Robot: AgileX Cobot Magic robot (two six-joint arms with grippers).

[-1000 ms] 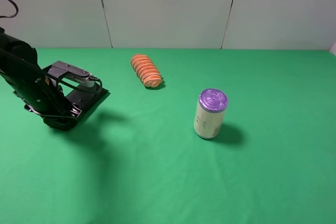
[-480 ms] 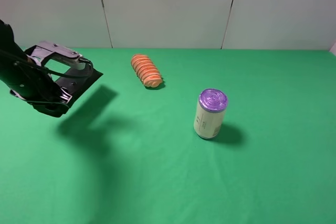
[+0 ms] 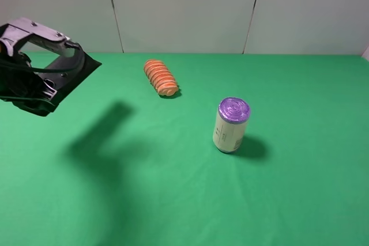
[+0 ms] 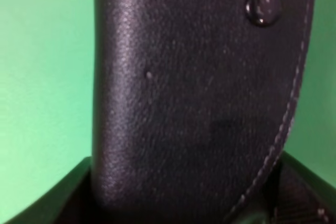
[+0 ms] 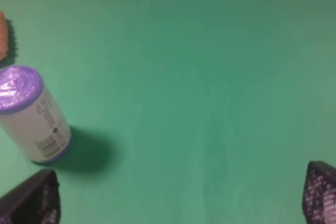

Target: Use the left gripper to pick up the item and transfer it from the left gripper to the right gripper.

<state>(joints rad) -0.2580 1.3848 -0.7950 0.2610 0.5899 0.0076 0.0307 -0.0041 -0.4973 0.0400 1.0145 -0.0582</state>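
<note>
We have the left gripper (image 3: pixel 36 91) clamped on one end of the flat, oblong black leather-like glasses case (image 3: pixel 75 73), aloft over the left of the green desk (image 3: pixel 173 188). Its free end points right and away; the right gripper (image 5: pixel 176 198), jaws spread and empty, is well apart.

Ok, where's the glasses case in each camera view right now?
Exterior high: glasses case at far left, in the air above the cloth.
Left wrist: fills most of the picture, snap visible.
Right wrist: not in it.
Shared landmark: the can, in exterior high and right wrist.
</note>
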